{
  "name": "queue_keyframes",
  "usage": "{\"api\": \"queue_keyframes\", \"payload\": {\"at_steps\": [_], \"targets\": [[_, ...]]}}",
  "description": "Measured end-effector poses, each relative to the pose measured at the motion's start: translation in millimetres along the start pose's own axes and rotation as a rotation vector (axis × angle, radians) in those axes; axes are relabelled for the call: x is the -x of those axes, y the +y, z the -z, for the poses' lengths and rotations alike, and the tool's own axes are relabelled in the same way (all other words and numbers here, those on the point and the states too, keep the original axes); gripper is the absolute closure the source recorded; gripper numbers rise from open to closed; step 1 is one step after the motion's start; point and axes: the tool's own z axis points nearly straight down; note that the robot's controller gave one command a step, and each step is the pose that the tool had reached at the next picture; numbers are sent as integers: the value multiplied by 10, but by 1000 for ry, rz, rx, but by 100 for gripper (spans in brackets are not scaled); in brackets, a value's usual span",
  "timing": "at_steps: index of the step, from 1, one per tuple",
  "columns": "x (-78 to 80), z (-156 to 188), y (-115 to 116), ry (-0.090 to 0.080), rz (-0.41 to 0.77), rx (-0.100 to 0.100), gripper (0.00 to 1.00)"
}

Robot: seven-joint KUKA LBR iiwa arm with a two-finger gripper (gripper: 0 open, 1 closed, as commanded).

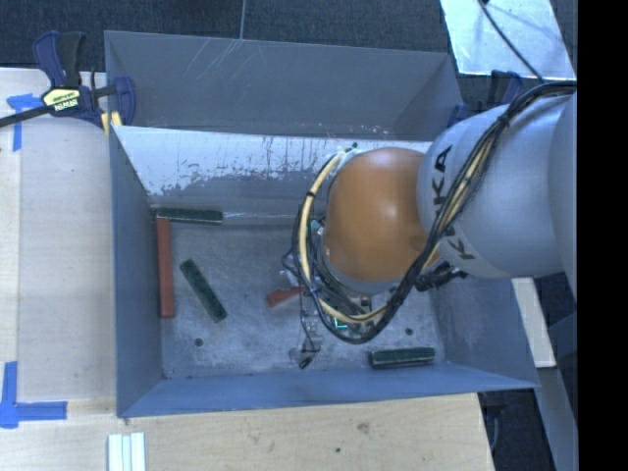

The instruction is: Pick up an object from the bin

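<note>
We are judging this to be the approach step. The arm (500, 194) is reaching in from the right, and its hand (307, 349) is hanging low over the front middle of the bin (132, 292), close to the floor. We are seeing nothing held in it. The orange cover (373, 214) and the cables on the wrist are hiding much of the hand, so we cannot tell whether it is released or clenched.

The thing nearest the hand is a small reddish-brown piece (285, 297). It is lying just behind the hand and slightly to the left, partly tucked under the wrist. A short dark green bar (402, 357) is lying flat by the front wall, to the right of the hand and near it. The other things are lying well apart on the left: a tilted dark green bar (203, 290), a long reddish-brown bar (165, 268) along the left wall, and another green bar (191, 216) against the back wall.

We are treating the lift as not yet done. In our judgement, the next move is calling for the hand to settle squarely over one nearby thing, most likely the small reddish-brown piece, and to straddle its narrow side. It then needs to close firmly before rising clear of the front wall.
</note>
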Motion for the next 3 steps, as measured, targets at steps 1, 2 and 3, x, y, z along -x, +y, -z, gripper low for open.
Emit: {"api": "queue_keyframes", "payload": {"at_steps": [1, 2, 3], "targets": [[572, -708, -279, -9, -77, 0, 0], [573, -660, -257, -13, -75, 2, 100], [564, 802, -234, -18, -65, 3, 100]]}}
